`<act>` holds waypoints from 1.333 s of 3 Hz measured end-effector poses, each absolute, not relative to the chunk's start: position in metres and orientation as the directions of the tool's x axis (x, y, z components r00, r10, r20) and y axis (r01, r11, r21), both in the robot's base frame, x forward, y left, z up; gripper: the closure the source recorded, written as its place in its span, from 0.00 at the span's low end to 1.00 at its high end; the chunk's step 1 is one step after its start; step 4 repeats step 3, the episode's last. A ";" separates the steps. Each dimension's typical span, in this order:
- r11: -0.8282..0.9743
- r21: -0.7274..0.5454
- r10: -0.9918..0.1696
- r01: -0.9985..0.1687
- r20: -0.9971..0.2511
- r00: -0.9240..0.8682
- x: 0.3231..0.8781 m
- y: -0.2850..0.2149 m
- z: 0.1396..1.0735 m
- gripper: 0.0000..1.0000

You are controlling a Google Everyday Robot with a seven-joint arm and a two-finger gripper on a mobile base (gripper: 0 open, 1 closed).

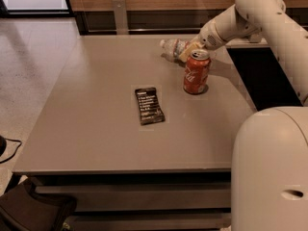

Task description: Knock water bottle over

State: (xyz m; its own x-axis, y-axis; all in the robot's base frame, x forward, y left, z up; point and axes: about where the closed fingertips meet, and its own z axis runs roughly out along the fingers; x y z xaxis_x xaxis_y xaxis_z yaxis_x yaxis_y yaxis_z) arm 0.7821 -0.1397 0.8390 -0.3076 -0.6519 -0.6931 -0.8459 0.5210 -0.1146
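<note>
the water bottle lies on its side near the far edge of the table, cap pointing left, so the knocking-over looks done. the gripper sits at the bottle's right end, touching it or just beside it; whether it is spread or closed cannot be told. the next move likely calls for drawing the arm up and back without rolling the bottle off the far edge. a red soda can stands upright just in front of the gripper and could be clipped on the way out. a dark snack bar lies flat mid-table, well apart.
</note>
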 end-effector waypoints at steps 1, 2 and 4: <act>0.521 -0.115 -0.652 -0.846 -0.693 -0.308 0.782 -0.140 0.839 0.32; 0.517 -0.109 -0.653 -0.849 -0.692 -0.309 0.783 -0.136 0.835 0.02; 0.516 -0.107 -0.653 -0.850 -0.691 -0.309 0.783 -0.135 0.834 0.00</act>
